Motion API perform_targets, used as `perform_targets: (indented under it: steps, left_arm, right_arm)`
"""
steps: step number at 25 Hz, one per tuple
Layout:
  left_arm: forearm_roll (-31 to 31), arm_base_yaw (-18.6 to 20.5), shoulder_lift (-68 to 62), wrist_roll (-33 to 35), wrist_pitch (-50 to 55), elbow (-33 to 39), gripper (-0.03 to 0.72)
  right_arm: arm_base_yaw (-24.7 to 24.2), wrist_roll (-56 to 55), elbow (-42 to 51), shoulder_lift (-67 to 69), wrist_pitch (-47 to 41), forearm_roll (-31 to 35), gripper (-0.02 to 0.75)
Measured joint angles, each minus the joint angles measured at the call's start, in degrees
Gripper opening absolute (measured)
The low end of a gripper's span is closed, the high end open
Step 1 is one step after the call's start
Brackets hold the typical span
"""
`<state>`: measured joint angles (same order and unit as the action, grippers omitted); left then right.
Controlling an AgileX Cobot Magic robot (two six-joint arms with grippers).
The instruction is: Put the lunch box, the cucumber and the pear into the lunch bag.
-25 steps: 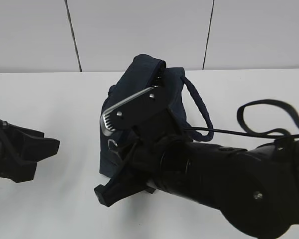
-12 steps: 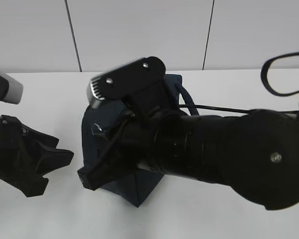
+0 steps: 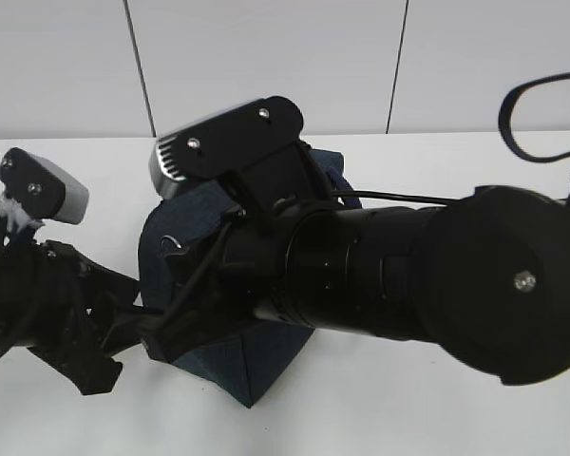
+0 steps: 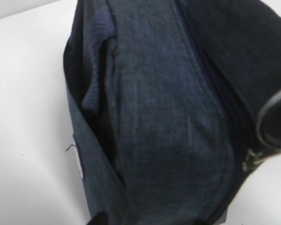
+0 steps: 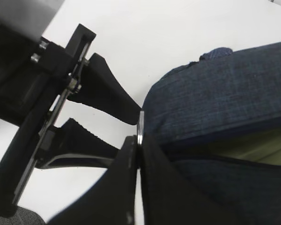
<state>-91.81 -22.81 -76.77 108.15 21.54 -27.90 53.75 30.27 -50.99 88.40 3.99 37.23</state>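
Note:
The navy lunch bag point(image 3: 256, 366) stands mid-table, mostly hidden behind my right arm. It fills the left wrist view point(image 4: 168, 122). My right gripper point(image 3: 160, 340) is at the bag's left end, shut on the zipper's metal ring pull point(image 5: 140, 125). My left gripper point(image 3: 123, 328) is open just left of the bag, its two fingers point(image 5: 107, 96) spread toward the bag's end. A pale greenish strip point(image 5: 267, 143) shows in the gap under the bag's top flap; I cannot tell what it is. The lunch box, cucumber and pear are out of view.
A white table point(image 3: 456, 418) runs back to a white panelled wall point(image 3: 266, 66). A black cable loop point(image 3: 537, 119) hangs at the upper right.
My right gripper has moved left and the bag has swung round and shifted left with it. My left arm has come in from the left edge up to the bag.

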Motion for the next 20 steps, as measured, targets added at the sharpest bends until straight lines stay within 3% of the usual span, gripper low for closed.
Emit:
perform_targets:
  steps: [6, 10, 12, 20]
  left_arm:
    - [-7.88, -0.07, -3.68, 7.00, 2.82, -0.51, 0.320]
    - [-8.29, -0.07, -6.33, 8.70, 6.14, -1.16, 0.067]
    - [-8.29, -0.07, -6.62, 8.88, 6.20, -1.20, 0.010]
    - [-8.36, -0.07, -6.62, 8.88, 5.50, -1.40, -0.006]
  right_arm:
    - [0.00, 0.08, 0.00, 0.00, -0.58, 0.00, 0.006]
    - [0.00, 0.28, 0.00, 0.00, -1.67, 0.00, 0.006]
    - [0.00, 0.58, -0.14, 0.00, -1.99, 0.00, 0.006]
    - [-1.70, 1.12, -1.64, -1.59, -2.76, 0.00, 0.006]
